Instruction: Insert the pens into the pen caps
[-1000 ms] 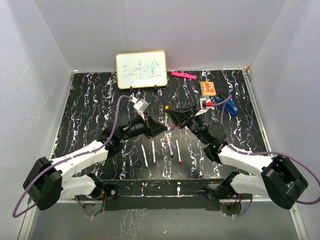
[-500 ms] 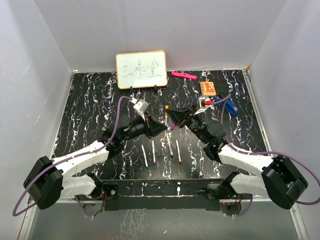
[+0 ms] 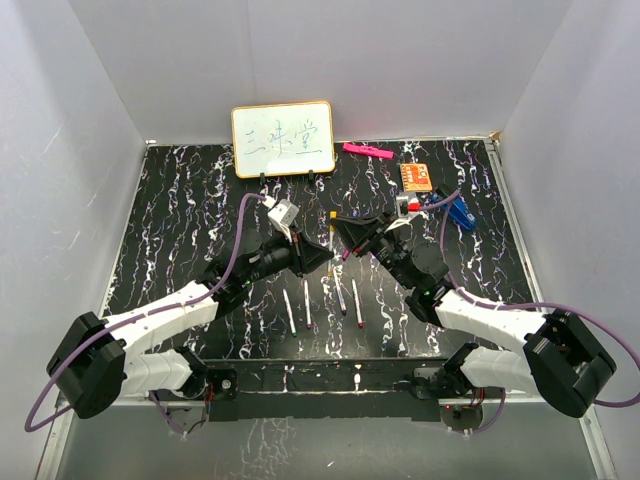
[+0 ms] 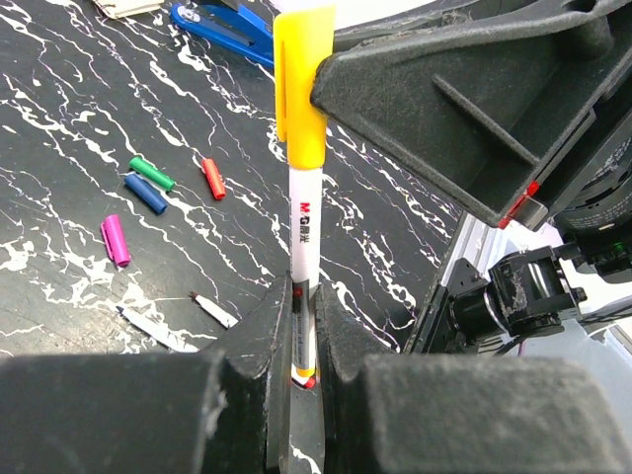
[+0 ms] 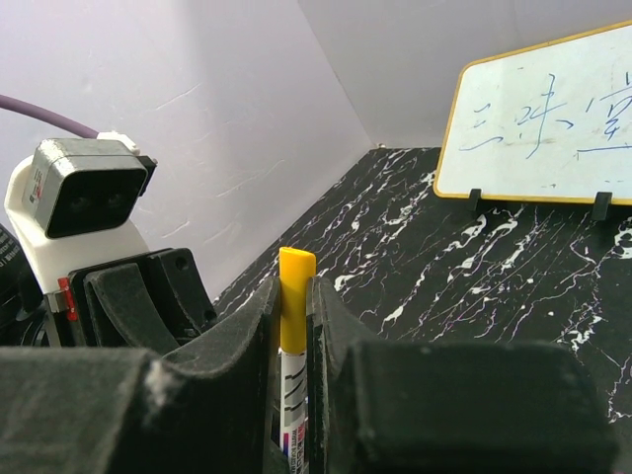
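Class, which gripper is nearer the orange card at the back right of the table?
Right. The right gripper sits to the orange card's left and nearer the robot; the left gripper is farther off both ways.

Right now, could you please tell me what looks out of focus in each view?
Left wrist: the left pincer looks soft, pen and yellow cap sharp. Right wrist: the right pincer blurs, the whiteboard is crisp. Top external: sharp throughout.
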Motion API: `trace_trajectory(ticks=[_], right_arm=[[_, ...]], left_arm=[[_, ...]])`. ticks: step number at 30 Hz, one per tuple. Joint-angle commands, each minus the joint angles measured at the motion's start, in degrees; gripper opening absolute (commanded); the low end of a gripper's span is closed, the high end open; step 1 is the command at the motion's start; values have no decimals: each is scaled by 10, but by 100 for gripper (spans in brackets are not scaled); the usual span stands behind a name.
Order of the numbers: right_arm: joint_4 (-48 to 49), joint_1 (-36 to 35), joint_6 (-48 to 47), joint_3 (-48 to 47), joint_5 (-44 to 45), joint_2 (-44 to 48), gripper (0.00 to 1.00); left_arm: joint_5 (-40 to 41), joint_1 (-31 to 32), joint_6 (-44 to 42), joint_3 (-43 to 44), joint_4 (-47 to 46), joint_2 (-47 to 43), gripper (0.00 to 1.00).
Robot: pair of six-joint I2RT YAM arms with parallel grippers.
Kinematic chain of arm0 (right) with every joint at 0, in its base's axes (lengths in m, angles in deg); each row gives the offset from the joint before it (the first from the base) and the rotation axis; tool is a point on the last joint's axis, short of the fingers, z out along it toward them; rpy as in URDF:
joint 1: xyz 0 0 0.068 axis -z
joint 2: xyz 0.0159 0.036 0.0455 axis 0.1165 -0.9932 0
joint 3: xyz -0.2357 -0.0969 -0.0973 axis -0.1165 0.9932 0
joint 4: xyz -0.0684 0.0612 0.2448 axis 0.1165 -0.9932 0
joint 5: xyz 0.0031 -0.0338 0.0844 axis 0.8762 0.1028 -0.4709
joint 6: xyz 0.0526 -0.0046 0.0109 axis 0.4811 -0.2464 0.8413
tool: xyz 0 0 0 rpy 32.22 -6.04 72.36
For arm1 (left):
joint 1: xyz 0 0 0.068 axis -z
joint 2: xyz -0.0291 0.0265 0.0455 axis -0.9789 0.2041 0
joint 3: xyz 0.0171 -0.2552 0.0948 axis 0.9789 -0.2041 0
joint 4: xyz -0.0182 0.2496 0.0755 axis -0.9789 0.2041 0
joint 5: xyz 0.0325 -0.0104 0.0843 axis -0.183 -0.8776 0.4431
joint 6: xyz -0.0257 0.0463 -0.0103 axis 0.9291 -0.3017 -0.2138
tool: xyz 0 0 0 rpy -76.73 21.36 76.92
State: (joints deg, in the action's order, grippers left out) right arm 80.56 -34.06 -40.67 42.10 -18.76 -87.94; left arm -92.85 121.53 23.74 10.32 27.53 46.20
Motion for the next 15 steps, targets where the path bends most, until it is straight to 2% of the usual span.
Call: trace_trajectory(ticks=[1,15], right_arm=[[-124,-28,-18,28,-36,-21,0],[-163,-60,-33,32,-4,-34,0]], left_arm=[[48,-5,-20,68,-148,-25,0],[66,-12,-48,88,-136,-42,0]])
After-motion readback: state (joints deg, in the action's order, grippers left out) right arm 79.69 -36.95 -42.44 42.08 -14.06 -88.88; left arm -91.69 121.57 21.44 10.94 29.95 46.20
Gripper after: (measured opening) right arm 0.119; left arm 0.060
